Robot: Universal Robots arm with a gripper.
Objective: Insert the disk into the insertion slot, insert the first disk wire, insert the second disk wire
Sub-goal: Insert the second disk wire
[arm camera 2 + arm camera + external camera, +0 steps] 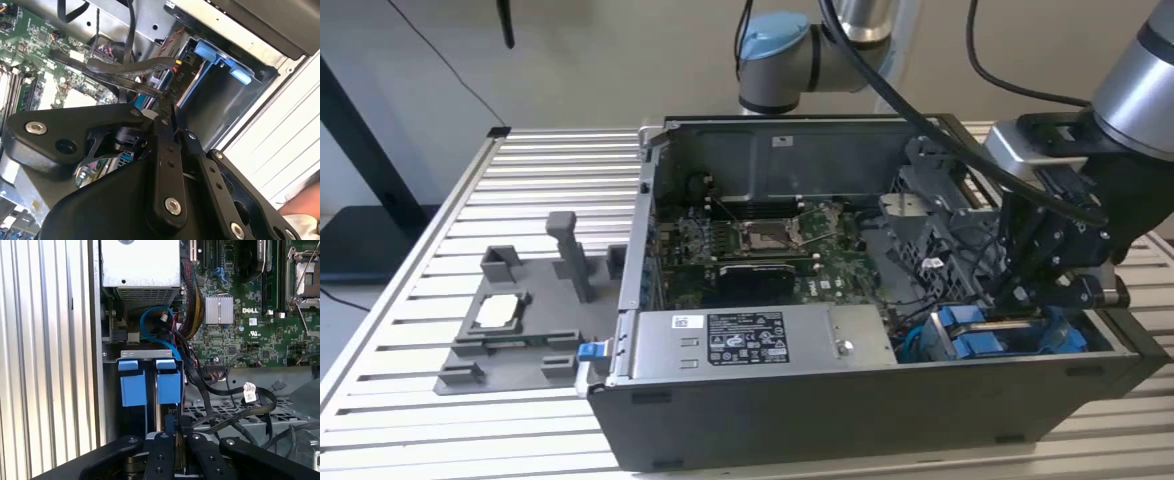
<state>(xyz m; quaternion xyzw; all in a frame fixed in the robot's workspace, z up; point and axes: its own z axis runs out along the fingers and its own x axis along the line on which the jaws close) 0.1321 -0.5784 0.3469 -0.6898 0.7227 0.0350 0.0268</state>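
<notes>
Exterior view shows the black gripper (1034, 290) lowered into the open computer case (854, 390) at the corner on the exterior view's right, right above the insertion slot (1001, 335), a grey metal bay with blue plastic tabs. The gripper is nearly closed; in the second wrist view its black links crowd together close to a bundle of black cables (130, 67), and no disk can be made out between them. In the first wrist view the 2 blue tabs (150, 382) of the slot sit side by side just beyond the gripper, with a blue cable (150, 330) looping past them and black cables spreading over the perforated metal beside. Further in lies the green motherboard (774, 240), and the silver power supply (747, 345) fills the near wall. Outside the case, on the ribbed worktop (400, 300) to the exterior view's left, stands a grey fixture tray (520, 330) with upright posts
</notes>
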